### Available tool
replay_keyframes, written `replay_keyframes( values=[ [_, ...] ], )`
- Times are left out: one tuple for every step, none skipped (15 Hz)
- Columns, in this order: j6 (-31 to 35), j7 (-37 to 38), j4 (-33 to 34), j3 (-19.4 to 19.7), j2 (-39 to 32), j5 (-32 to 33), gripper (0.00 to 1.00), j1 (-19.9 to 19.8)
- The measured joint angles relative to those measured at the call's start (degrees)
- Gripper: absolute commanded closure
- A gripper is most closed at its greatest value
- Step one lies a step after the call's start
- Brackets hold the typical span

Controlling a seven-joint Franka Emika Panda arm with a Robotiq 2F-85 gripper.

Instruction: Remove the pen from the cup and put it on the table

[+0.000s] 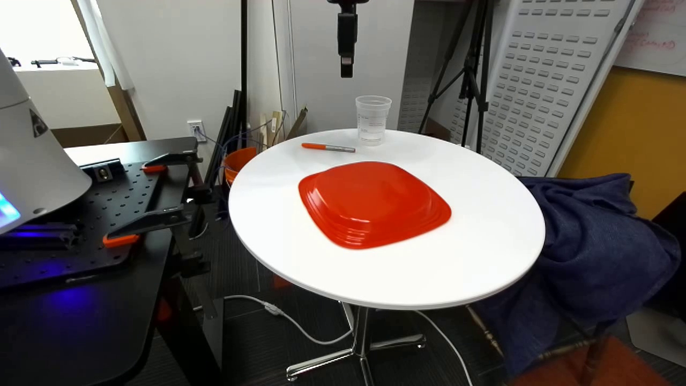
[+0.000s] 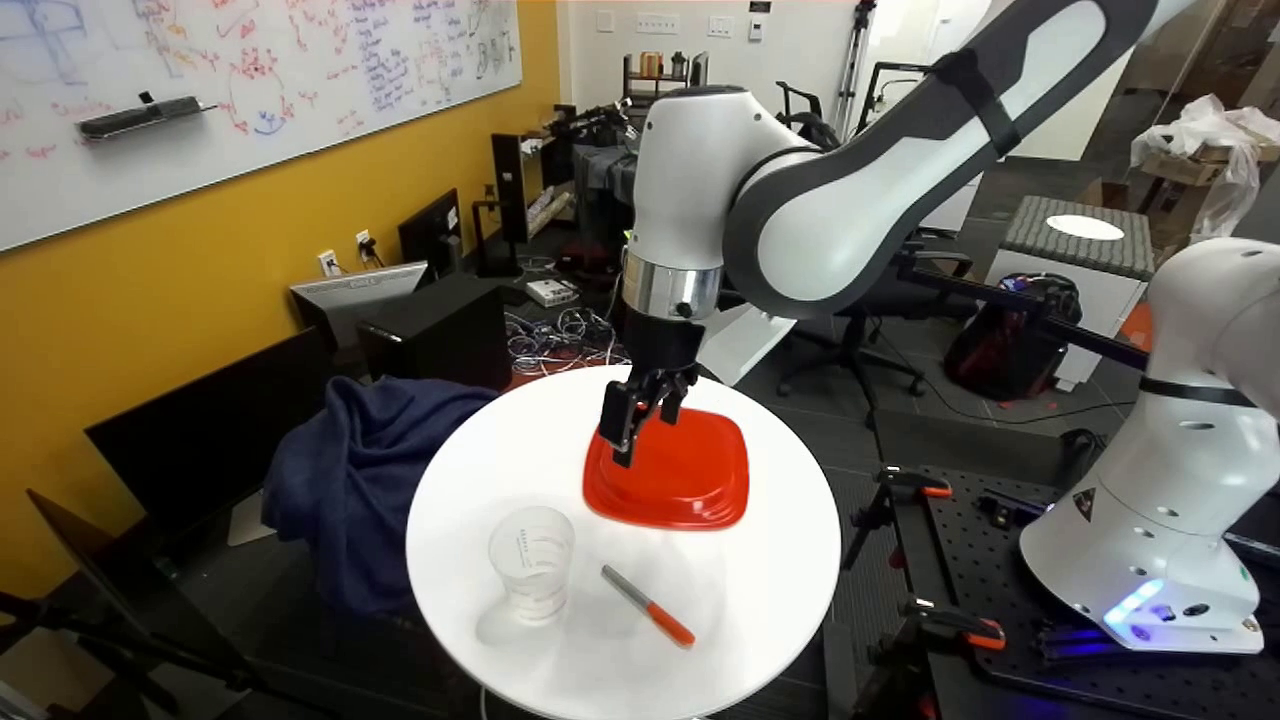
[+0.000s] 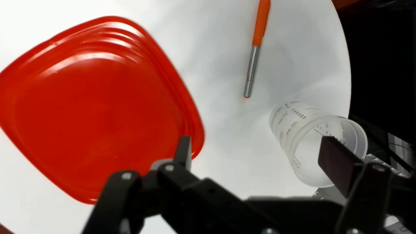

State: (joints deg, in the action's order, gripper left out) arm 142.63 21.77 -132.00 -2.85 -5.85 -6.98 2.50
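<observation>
Room: yellow wall [image 2: 240, 270] with a whiteboard [image 2: 300, 90] on it; black bench [image 1: 107, 327] carrying the arm's base [image 1: 37, 161].
Surface [image 1: 482, 257]: round and white, on a metal pedestal beside the bench.
Cup [image 1: 373, 119]: see-through plastic, upright near the surface's edge; inside it, just its own wall and bottom show.
Pen [image 2: 648, 605]: lying flat on the surface, outside the cup; grey end toward the cup, near but not touching, orange end farther off.
Plate [image 1: 375, 198]: red, a rounded square, middle raised above the rim; near the pen, apart from it.
Tool [image 3: 256, 152]: fingers [image 3: 339, 162] spread wide, gripping nothing; it hangs above the surface in both exterior views, well apart from cup and pen.
Print on cup: measuring marks and small letters in the wrist view; one word looks like EANABS, the rest too small to read.
Whiteboard writing: red and blue, unreadable at this size.
Count: one cup, one pen, one plate, two orange-tipped clamps [image 1: 144, 223] at the bench edge, one dark blue cloth [image 1: 589, 262] beside the surface.
</observation>
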Motion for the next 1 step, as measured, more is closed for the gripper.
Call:
replay_keyframes(
  values=[
    [0.0, 0.0, 0.0, 0.0, 0.06, 0.0, 0.0, 0.0]
  ],
)
